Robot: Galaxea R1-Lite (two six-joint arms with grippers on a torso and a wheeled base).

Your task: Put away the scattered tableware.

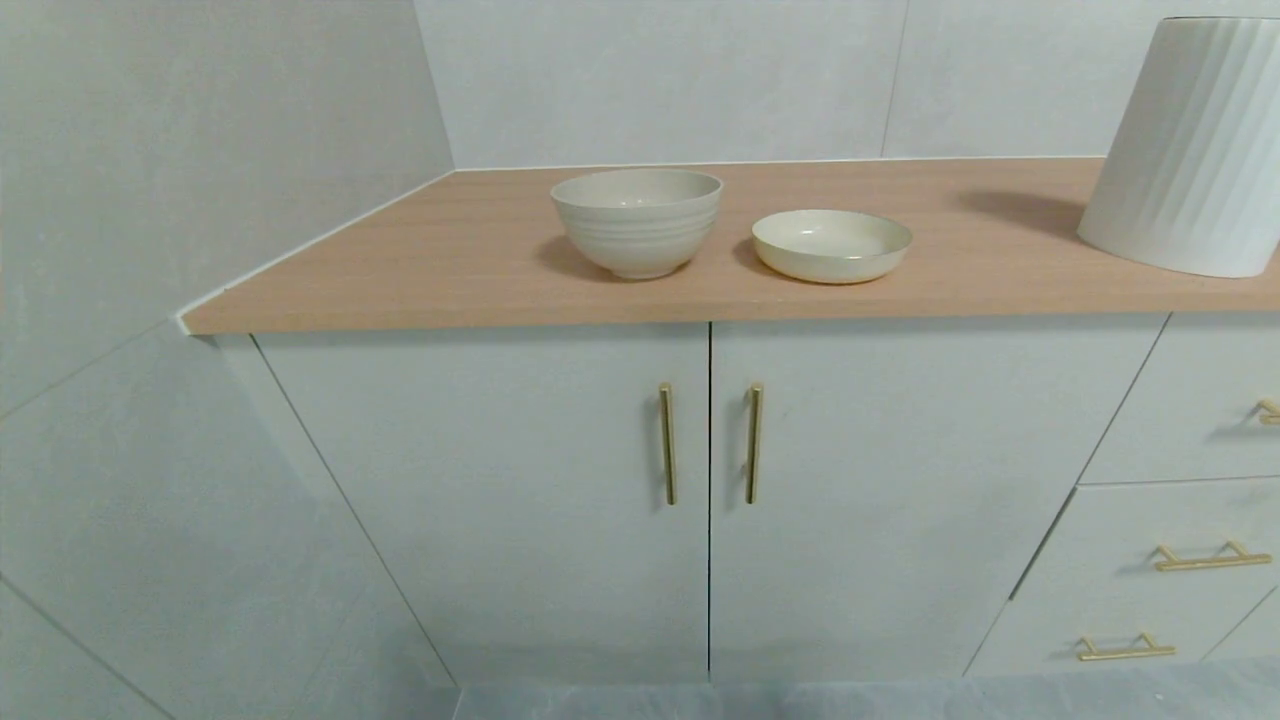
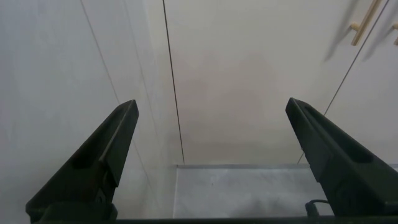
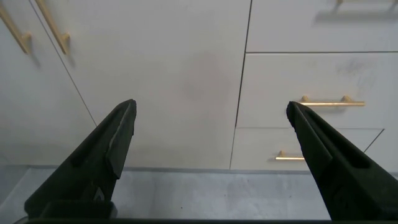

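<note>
Resting on counter, bowl just left of dish, not touching, left gripper low before doors, spread wide, empty, right gripper before drawers, spread wide, empty

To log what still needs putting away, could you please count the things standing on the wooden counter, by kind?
Deep bowl: 1
Shallow dish: 1
White ribbed container: 1
Total: 3
</note>
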